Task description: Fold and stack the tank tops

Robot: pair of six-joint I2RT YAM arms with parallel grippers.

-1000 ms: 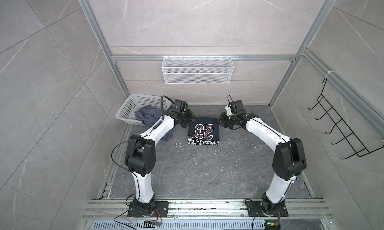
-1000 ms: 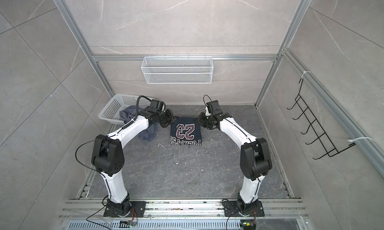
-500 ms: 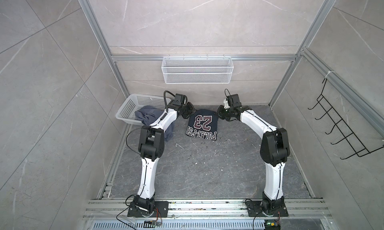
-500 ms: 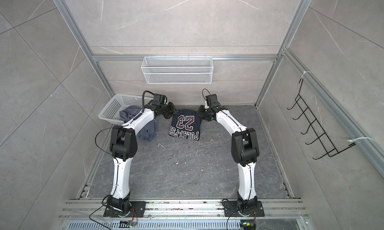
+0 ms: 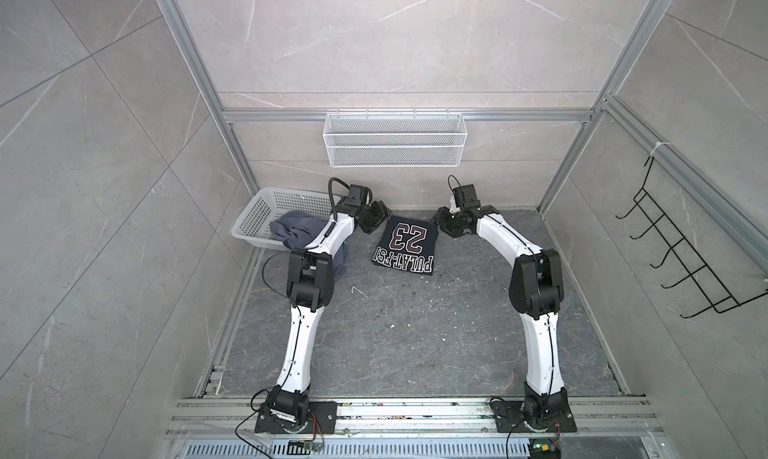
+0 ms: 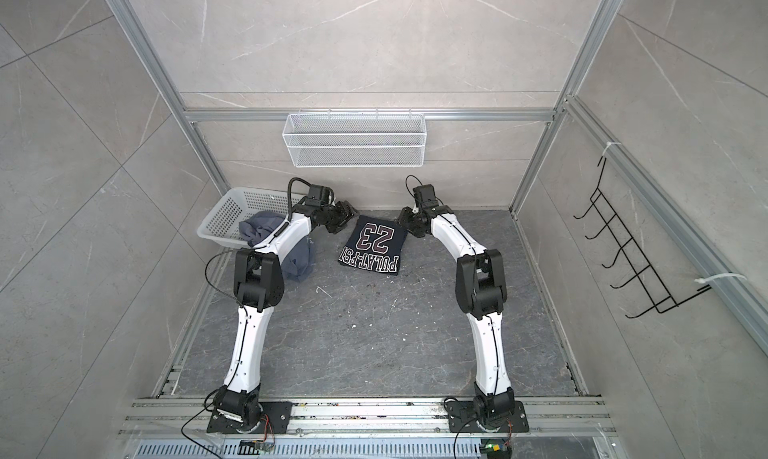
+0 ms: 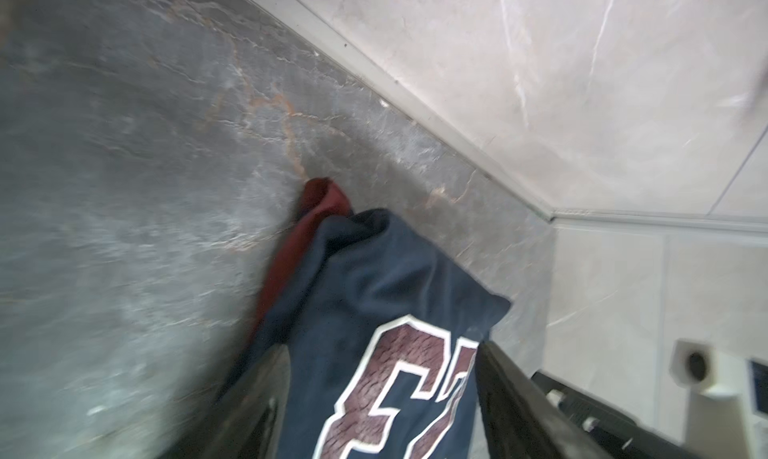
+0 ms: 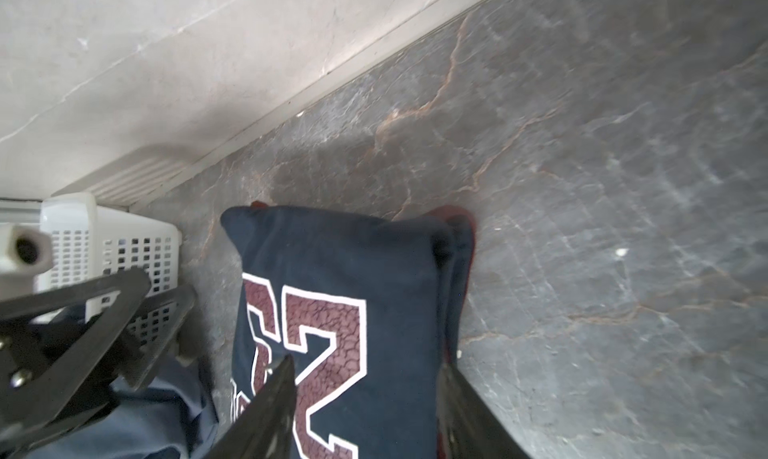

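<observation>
The navy tank top point(image 5: 405, 245) point(image 6: 372, 245) lies folded on the grey floor, its "23" and white lettering face up, dark-red trim showing at the far corners point(image 7: 320, 199). My left gripper point(image 5: 375, 217) point(image 7: 382, 394) hovers open at its far left corner, with the cloth flat between the spread fingers. At the far right corner my right gripper point(image 5: 441, 223) point(image 8: 365, 394) is open too, straddling the cloth point(image 8: 345, 261). The blue-grey tank top point(image 5: 299, 232) point(image 6: 266, 228) hangs crumpled over the rim of the white basket point(image 5: 266, 212), partly hidden by my left arm.
The back wall stands just behind both grippers. A white wire shelf point(image 5: 395, 139) hangs on it above them. A black hook rack point(image 5: 681, 245) is on the right wall. The basket point(image 8: 137, 245) sits close to the navy top's left side.
Both arms carried the navy top's far edge toward the back wall, then both grippers opened and let go of its corners. The top now lies flat.
</observation>
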